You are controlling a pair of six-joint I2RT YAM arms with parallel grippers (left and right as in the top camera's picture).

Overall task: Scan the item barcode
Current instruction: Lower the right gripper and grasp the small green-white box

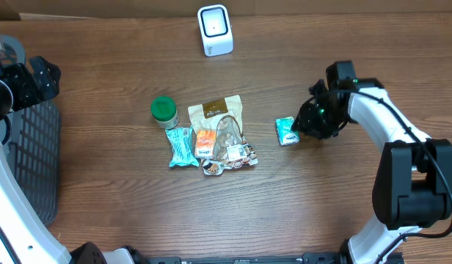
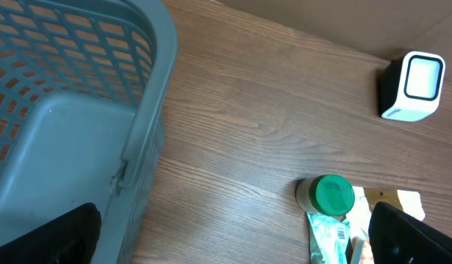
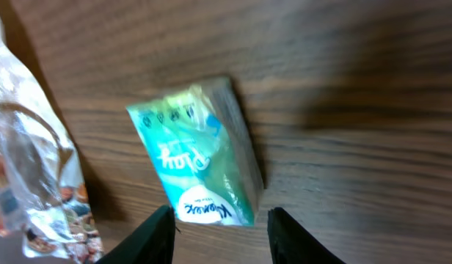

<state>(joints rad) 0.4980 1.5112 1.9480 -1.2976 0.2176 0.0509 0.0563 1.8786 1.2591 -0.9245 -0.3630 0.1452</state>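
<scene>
Scanning step: grasp not yet made; barcode unread.
Tissue pack (image 1: 287, 131): lay flat on the table (image 1: 123, 59), well apart from the scanner (image 1: 215, 29), robot-ward and to its right.
Right jaws: stood parted astride the pack's end, not clamped.
Left jaws: stood wide apart, empty, by the basket (image 1: 31, 161), far left of the scanner.
Next move: called for closing, lifting, turning the barcode scanner-ward.
Obstacles: snack packets (image 1: 222, 136) and green-lidded jar (image 1: 163, 111) lay before the scanner; the pack's path looked unblocked.
</scene>
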